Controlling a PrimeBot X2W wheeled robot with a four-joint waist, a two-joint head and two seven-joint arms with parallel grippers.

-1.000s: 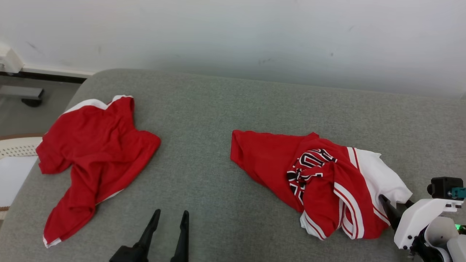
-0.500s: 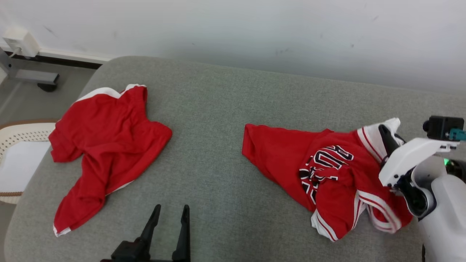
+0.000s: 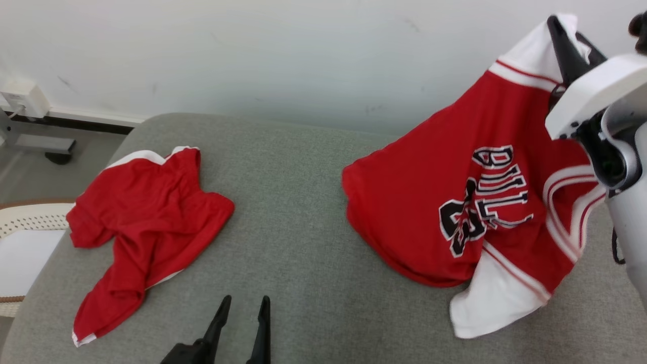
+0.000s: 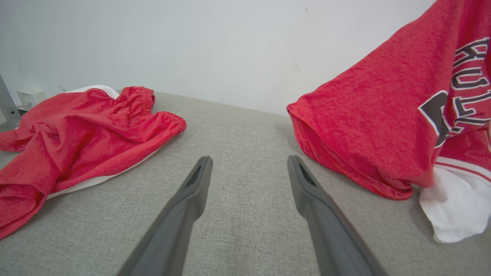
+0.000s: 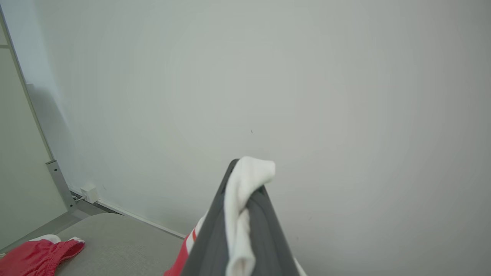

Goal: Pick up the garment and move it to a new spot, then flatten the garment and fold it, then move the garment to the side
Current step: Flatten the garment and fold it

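Red jersey (image 3: 414,202) with white trim and black lettering; red shorts (image 3: 146,212).

The jersey (image 3: 455,202) hangs from the right gripper (image 3: 565,28), its lower end on the cushion (image 3: 283,167). Shorts (image 3: 146,202) lie left of the left gripper (image 3: 245,299), the jersey to its right.

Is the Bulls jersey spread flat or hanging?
Hanging: the right gripper holds the jersey high by its white edge; the lower part rests on the grey cushion.

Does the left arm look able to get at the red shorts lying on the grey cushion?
Probably yes: the left gripper, fingers open, sits near the red shorts, with only bare grey cushion between them and nothing blocking.
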